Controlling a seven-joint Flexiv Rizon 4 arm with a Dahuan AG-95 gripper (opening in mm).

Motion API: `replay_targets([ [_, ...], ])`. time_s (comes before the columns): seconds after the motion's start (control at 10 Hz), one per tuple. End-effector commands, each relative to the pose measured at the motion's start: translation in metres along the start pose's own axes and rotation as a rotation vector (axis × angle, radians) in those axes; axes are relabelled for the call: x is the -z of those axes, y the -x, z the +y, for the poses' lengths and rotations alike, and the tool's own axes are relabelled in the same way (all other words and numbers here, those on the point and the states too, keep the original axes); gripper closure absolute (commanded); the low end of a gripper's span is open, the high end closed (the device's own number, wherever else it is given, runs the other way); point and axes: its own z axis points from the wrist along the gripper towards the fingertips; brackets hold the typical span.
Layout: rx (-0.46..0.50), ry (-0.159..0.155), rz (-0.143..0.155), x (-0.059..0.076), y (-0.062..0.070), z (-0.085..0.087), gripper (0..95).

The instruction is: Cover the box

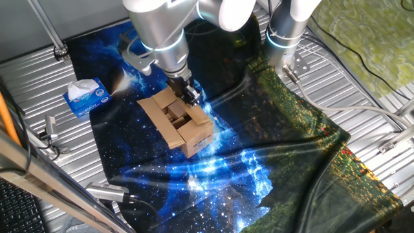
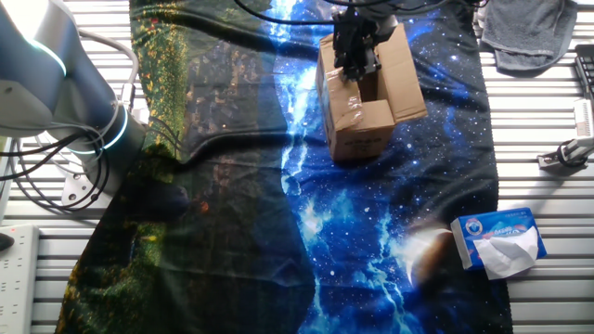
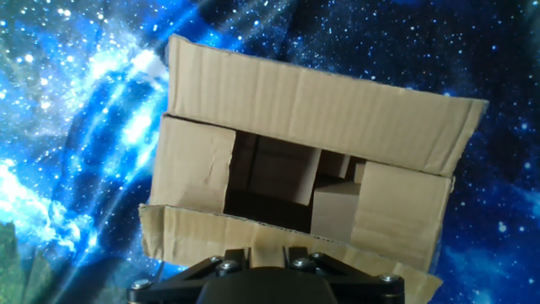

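The box is a small brown cardboard carton standing on the starry blue cloth, also in the other fixed view. Its top is partly open: two short flaps are folded in, one long flap stands out flat on the far side, and a dark opening shows between them. My gripper hangs straight down over the box's edge, at the other long flap, as the other fixed view also shows. In the hand view my gripper has its fingers close together against that near flap, and the tips are hidden.
A blue-and-white tissue box lies on the cloth edge to one side, also in the other fixed view. A second arm's base stands beyond the cloth. A grey rag lies on the metal table.
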Motion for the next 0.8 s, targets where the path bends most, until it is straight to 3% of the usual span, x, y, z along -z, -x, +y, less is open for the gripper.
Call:
replay_targets([
  [0.1,0.002,-0.001,-0.006,-0.005,-0.001,-0.001,76.0],
  [0.8,0.026,-0.008,-0.024,-0.030,-0.008,-0.008,76.0],
])
